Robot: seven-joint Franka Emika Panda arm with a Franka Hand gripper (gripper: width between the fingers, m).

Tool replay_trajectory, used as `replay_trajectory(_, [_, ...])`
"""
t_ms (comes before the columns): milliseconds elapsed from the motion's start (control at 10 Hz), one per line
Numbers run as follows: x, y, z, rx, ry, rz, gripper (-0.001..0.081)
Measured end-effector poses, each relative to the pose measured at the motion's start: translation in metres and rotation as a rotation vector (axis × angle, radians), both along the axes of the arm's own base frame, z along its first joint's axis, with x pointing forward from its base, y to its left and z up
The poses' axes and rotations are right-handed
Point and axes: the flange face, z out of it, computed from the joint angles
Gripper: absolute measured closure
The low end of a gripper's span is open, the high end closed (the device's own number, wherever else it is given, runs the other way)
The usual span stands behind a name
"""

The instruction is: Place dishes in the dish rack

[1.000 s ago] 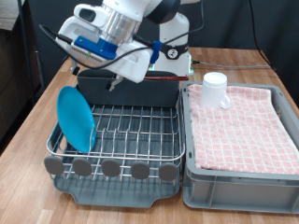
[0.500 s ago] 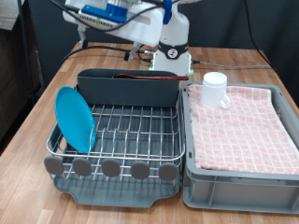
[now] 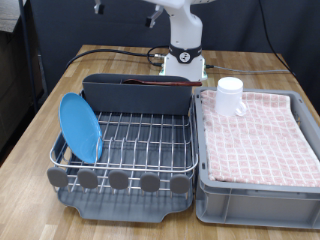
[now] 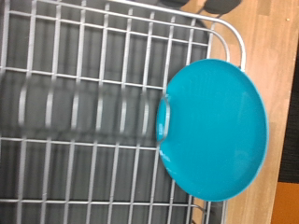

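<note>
Blue plate (image 3: 80, 126) stands on edge in the dish rack (image 3: 130, 150), white mug (image 3: 231, 96) sits on the checked cloth (image 3: 262, 135), jaws open.

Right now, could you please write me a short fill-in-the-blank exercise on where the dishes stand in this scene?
1. The blue plate stands on edge at the exterior view's ____ end of the dish rack.
2. The white mug sits on the pink checked ____ in the grey bin.
3. The wooden spoon lies in the rack's tall ____ compartment.

Missing words: left; cloth; back
</note>
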Motion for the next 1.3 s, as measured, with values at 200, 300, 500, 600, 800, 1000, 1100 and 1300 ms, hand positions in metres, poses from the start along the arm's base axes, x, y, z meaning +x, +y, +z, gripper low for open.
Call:
replay_trajectory(200, [-0.003, 0.035, 0.013, 0.024, 0.01, 0.051, 0.0004])
replay_trajectory(300, [-0.006, 0.053, 0.018, 0.051, 0.014, 0.073, 0.0004])
replay_trajectory(500, [-0.015, 0.088, 0.021, 0.102, 0.061, 0.165, 0.0004])
replay_trajectory(600, [-0.02, 0.092, 0.021, 0.116, 0.077, 0.21, 0.0004])
replay_trajectory(800, [-0.02, 0.092, 0.018, 0.11, 0.09, 0.185, 0.0004])
replay_trajectory(1000, [-0.024, 0.104, 0.009, 0.094, 0.149, 0.195, 0.0004])
replay_trajectory(1100, [-0.026, 0.116, 0.005, 0.091, 0.161, 0.201, 0.0004])
replay_trajectory(1300, [-0.034, 0.143, -0.005, 0.097, 0.183, 0.226, 0.0004])
